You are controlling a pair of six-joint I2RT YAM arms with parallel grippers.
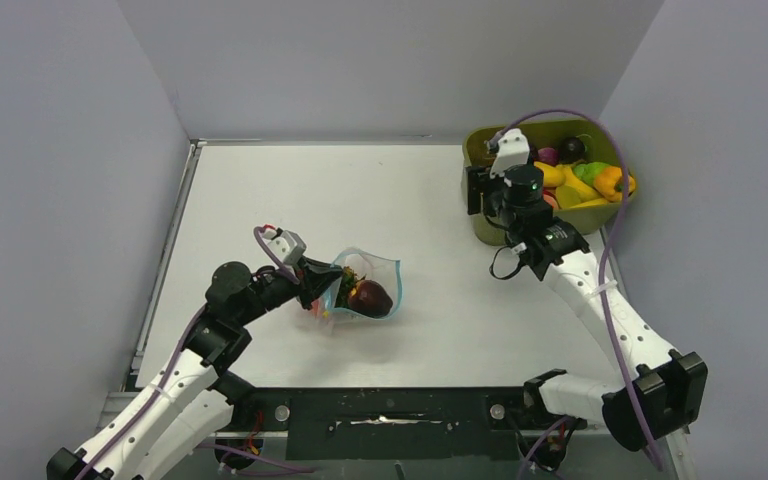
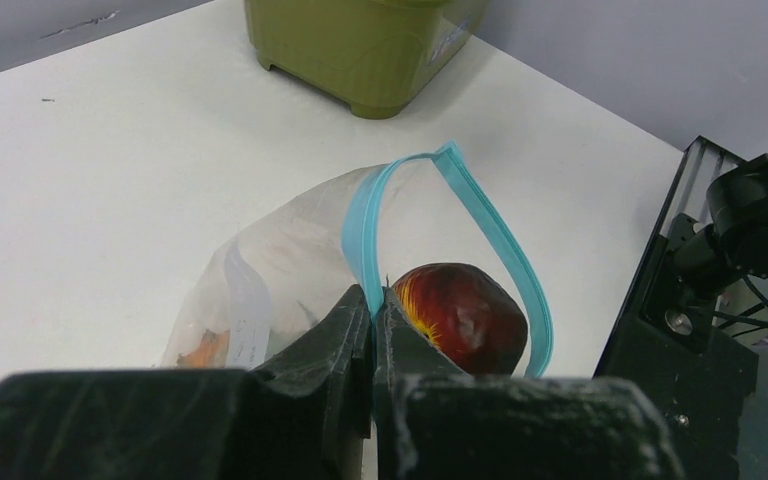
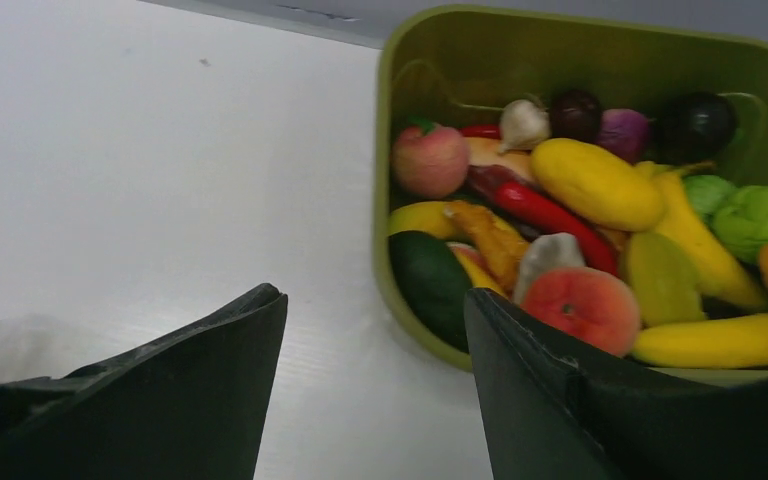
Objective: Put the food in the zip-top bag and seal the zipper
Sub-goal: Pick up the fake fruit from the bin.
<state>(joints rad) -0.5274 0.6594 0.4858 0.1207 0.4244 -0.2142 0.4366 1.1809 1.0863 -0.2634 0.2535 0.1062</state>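
The clear zip-top bag lies left of the table's middle, its mouth held open in a loop. A dark maroon piece sits in the mouth, and an orange piece shows through the plastic. My left gripper is shut on the teal-blue zipper, pinching the near lip; the far lip arches over the maroon piece. My right gripper is open and empty, hovering at the left rim of the olive-green tub. The tub holds several toy fruits and vegetables, among them a peach and a yellow piece.
The tub stands at the back right against the wall. Grey walls enclose the table on three sides. A black metal rail runs along the near edge between the arm bases.
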